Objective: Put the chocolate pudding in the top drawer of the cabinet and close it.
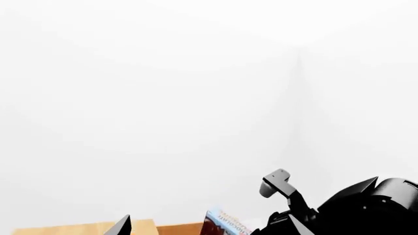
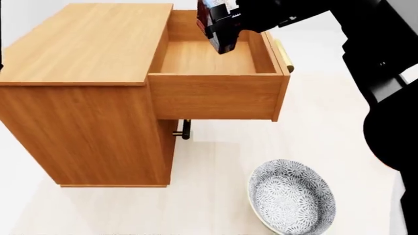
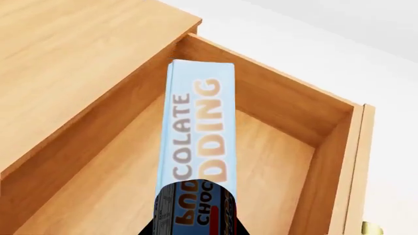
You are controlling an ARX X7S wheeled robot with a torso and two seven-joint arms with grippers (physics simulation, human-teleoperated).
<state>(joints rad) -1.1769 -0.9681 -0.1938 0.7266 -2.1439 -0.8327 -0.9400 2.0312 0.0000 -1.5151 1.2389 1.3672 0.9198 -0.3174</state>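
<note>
The right pincer [image 2: 225, 24] pinches the chocolate pudding [image 2: 219, 29], long axis pointing down into the open top drawer [image 2: 216, 95].

The light blue edge of the small dark red-brown chocolate pudding box [image 3: 199, 122] read "COLATE" and "DDING" in orange and cream letters, partly cut off.

We see the cabinet [image 2: 85, 93] with its top drawer [image 2: 219, 88] pulled wide open, wood floor bare inside. Right above that drawer's back half hangs the chocolate pudding [image 2: 219, 27], tilted, held by the right gripper [image 2: 225, 17] on its dark arm reaching in from beyond the drawer's handle side. Below the drawer, the lower drawer's handle [image 2: 183, 129] peeks out. Near the cabinet's front, a patterned bowl [image 2: 292, 198] sits on the pale floor.
</note>
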